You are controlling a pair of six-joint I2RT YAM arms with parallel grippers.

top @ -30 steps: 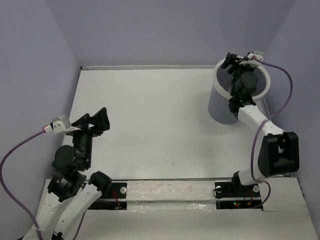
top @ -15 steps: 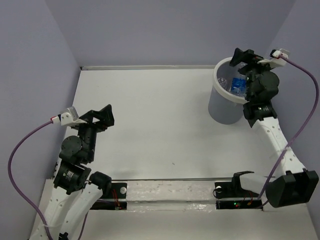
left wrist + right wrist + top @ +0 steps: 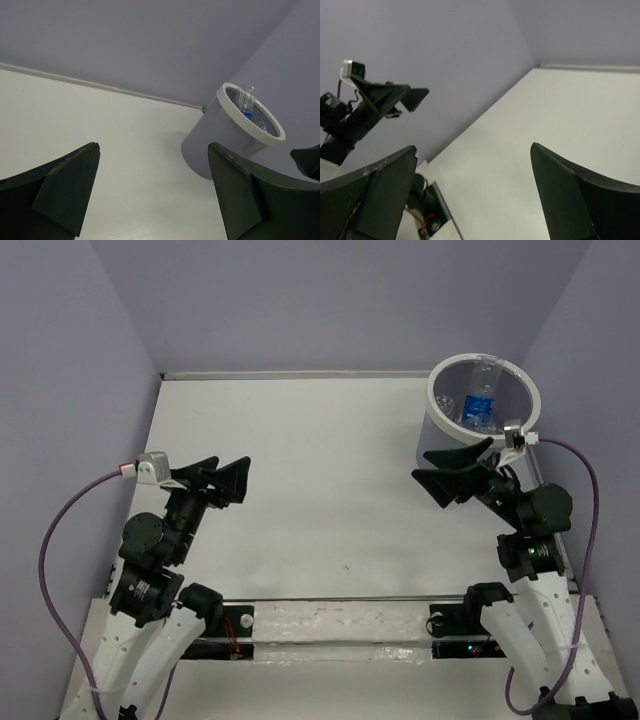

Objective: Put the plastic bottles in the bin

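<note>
The bin (image 3: 430,440) is grey with a white rim. The plastic bottles (image 3: 481,406) are clear, one with a blue label band. The worktop (image 3: 320,470) is white, the walls (image 3: 330,300) lavender.

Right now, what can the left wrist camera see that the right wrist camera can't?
Only the left wrist view shows the bin with plastic bottles inside. Only the right wrist view shows the left end effector, open, from outside. Both show the white table, the purple wall and each camera's own open fingers.
</note>
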